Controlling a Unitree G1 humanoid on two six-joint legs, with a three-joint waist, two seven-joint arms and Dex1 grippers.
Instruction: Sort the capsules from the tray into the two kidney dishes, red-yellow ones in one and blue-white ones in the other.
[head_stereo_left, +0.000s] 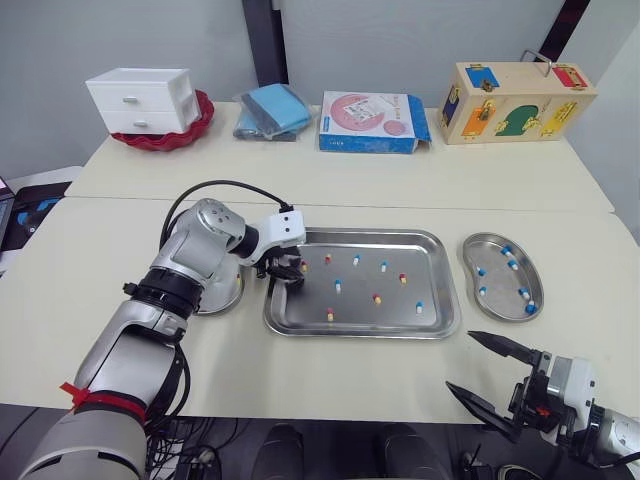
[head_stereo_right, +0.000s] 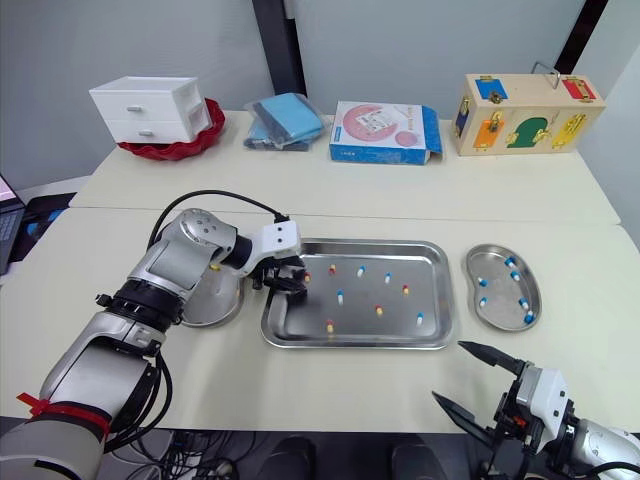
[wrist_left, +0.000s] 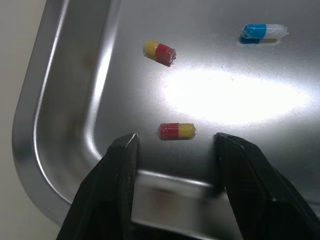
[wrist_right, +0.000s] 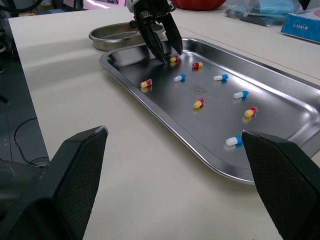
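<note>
1. Pale surface (head_stereo_left: 350, 385) carries a steel tray (head_stereo_left: 360, 333) of scattered capsules. One kidney dish (head_stereo_right: 215, 305) sits at its 9 o'clock, and a second kidney dish (head_stereo_left: 500, 280) at 3 o'clock holds blue-white capsules (head_stereo_left: 482, 270).
2. Left gripper (wrist_left: 175, 142), fingers spread, straddles a red-yellow capsule (wrist_left: 177, 130) in the tray's 10 o'clock corner without touching it.
3. Right gripper (head_stereo_left: 458, 360) hangs released at the tray's 5 o'clock.
</note>
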